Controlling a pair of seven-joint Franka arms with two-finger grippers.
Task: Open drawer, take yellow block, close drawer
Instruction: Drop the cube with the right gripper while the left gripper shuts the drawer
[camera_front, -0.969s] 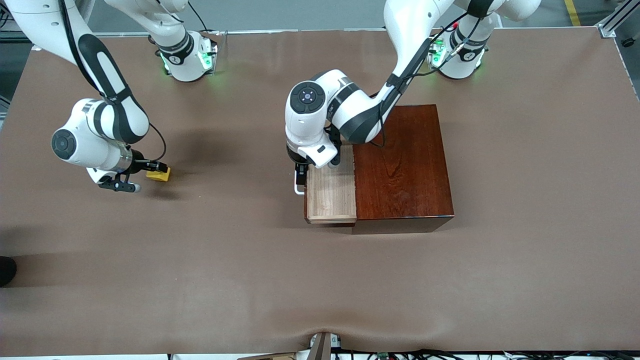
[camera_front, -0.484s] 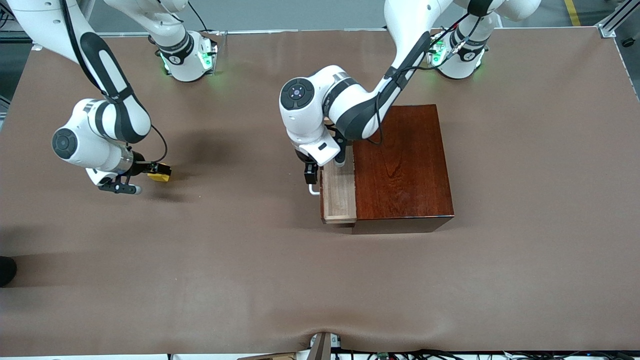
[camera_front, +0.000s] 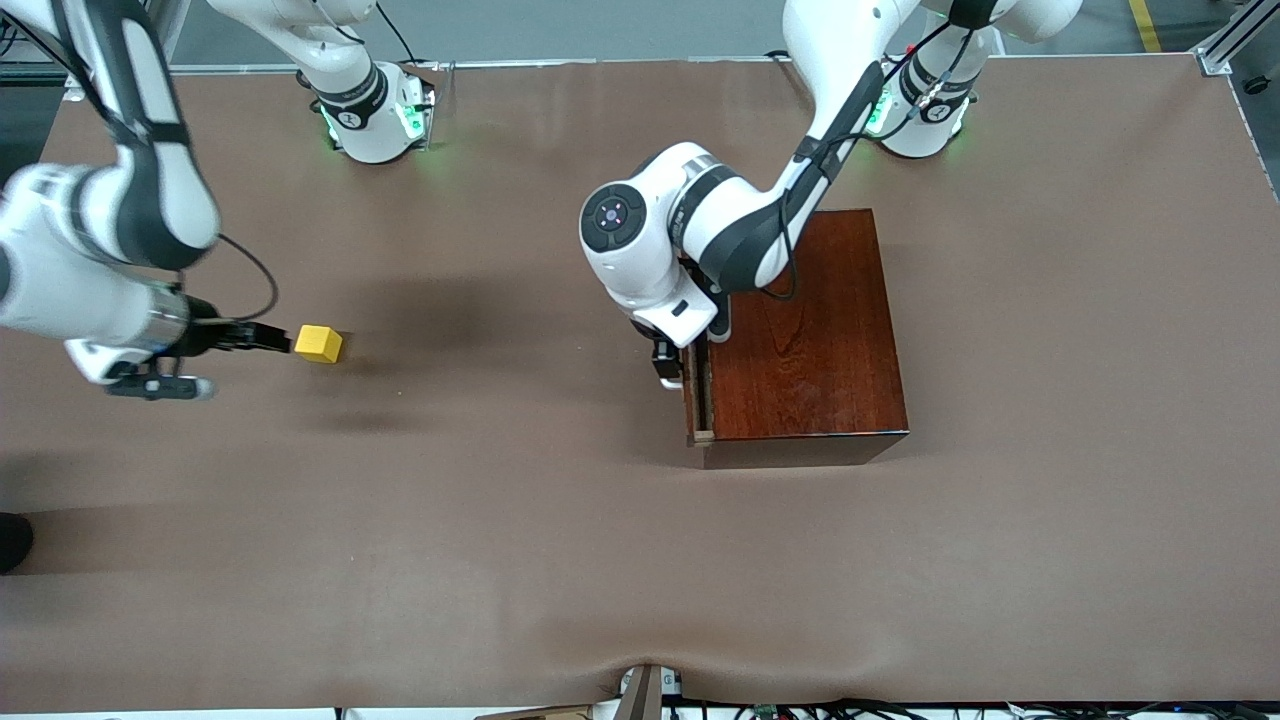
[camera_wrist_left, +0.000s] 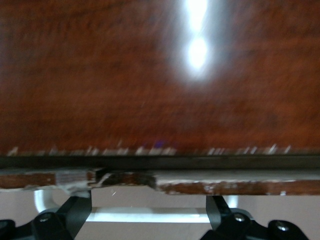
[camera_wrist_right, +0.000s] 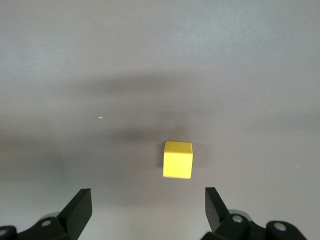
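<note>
The yellow block (camera_front: 319, 344) (camera_wrist_right: 177, 159) rests alone on the brown table toward the right arm's end. My right gripper (camera_front: 272, 340) (camera_wrist_right: 148, 197) is open high above the table, with nothing between its fingers. The drawer (camera_front: 697, 390) (camera_wrist_left: 225, 186) is pushed almost fully into the dark reddish-brown box (camera_front: 810, 330) (camera_wrist_left: 150, 75); only a narrow strip sticks out. My left gripper (camera_front: 668, 372) (camera_wrist_left: 148, 210) is open at the drawer's front. The white handle (camera_wrist_left: 150, 215) lies between its fingers.
The brown table (camera_front: 500, 520) stretches wide nearer the front camera and between the block and the box. Both arm bases (camera_front: 375, 120) stand along the table's edge farthest from the camera. Cables lie along the near edge.
My right gripper opened, let go of the yellow block and drew back toward the right arm's end. My left gripper pushed the drawer from well open to almost shut.
</note>
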